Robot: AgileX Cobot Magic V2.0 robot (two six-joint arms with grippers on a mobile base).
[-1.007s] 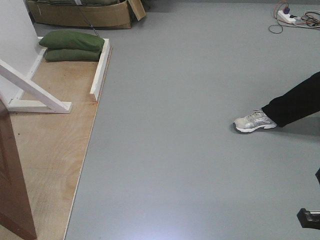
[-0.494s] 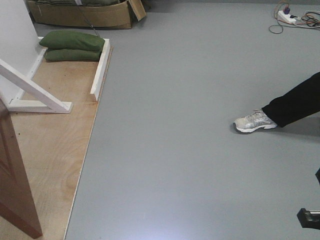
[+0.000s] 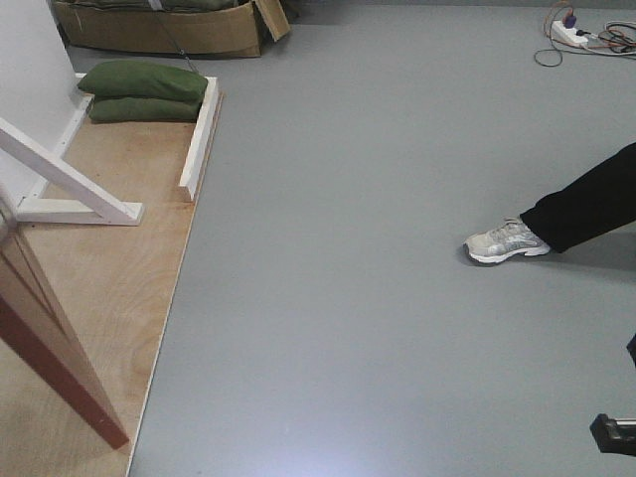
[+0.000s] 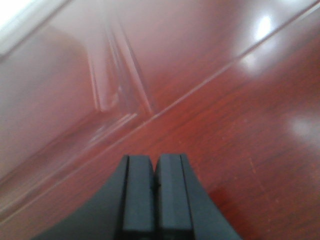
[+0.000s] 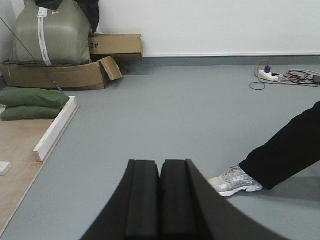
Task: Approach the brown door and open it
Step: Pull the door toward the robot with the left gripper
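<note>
My left gripper (image 4: 156, 161), jaws clenched on nothing, noses close to the brown door (image 4: 235, 110) at my front-left, probably to push it. My right gripper (image 5: 160, 167) is clenched too, idle, aimed over the floor (image 5: 180, 115).

One brown door (image 3: 50, 338), two green sandbags (image 3: 144, 78) (image 3: 139, 109), one sneaker (image 3: 505, 241), two pincers (image 4: 155, 195) (image 5: 160, 200).

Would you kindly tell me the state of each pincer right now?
Left pincer: closed, holding nothing, close to the brown door.
Right pincer: closed, holding nothing.
</note>
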